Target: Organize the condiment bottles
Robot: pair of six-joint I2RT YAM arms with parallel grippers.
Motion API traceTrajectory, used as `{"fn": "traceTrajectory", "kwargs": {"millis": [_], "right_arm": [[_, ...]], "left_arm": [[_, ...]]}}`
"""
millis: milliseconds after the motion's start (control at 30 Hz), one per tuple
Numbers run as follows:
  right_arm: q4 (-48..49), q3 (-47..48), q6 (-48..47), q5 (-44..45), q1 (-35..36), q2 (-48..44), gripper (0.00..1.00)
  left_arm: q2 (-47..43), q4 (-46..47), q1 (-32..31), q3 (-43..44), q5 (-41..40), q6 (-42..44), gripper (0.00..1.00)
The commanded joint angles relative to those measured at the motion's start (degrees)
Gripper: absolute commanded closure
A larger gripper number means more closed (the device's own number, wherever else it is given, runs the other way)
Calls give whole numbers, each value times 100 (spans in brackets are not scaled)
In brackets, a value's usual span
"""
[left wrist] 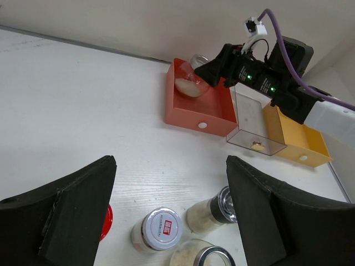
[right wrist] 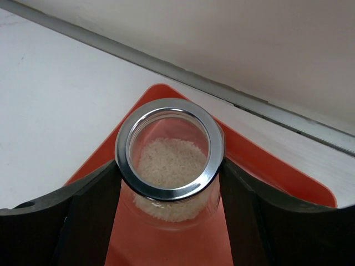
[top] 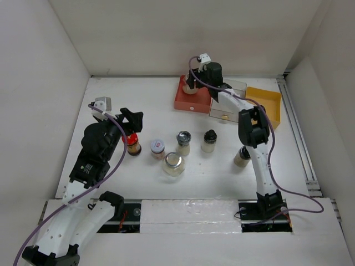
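White-walled white worktop (top: 111,105): we count six bottles (top: 183,142), three trays (top: 186,103) (left end effector (left wrist: 171,166) released; right end effector (right wrist: 169,185) releasing a seventh jar (right wrist: 166,160)).

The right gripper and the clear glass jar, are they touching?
Touching. The right wrist view shows the fingers of the right gripper against both sides of the clear glass jar.

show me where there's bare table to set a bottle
Widest bare table lies left of the red tray, toward the back wall. A smaller patch sits right of the clear jar. Crowded: the row beside the red-capped bottle.
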Motion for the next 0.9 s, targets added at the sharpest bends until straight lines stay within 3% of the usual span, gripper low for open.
{"fn": "traceTrajectory", "kwargs": {"millis": [0, 267, 533, 733, 767, 800, 833, 867], "right_arm": [[858, 198, -218, 328, 226, -126, 30], [1350, -848, -297, 600, 332, -731, 2], [1350, -1568, -297, 724, 385, -1899, 1], [1071, -3035, -297, 865, 666, -3569, 1], [982, -3281, -218, 865, 875, -3806, 3], [894, -3797, -218, 865, 999, -4052, 12], [719, -4054, -165, 865, 1140, -4498, 25], [604, -4292, -87, 865, 1298, -4703, 48]], "left_arm": [[-23, 250, 29, 17, 16, 61, 23], [-23, 250, 29, 17, 69, 61, 23], [-23, 250, 29, 17, 121, 61, 23], [-84, 250, 29, 17, 61, -9, 23], [-84, 250, 29, 17, -27, -62, 23], [-84, 181, 29, 17, -98, -62, 23], [-84, 128, 29, 17, -159, -141, 22], [-84, 127, 29, 70, -264, -194, 22]]}}
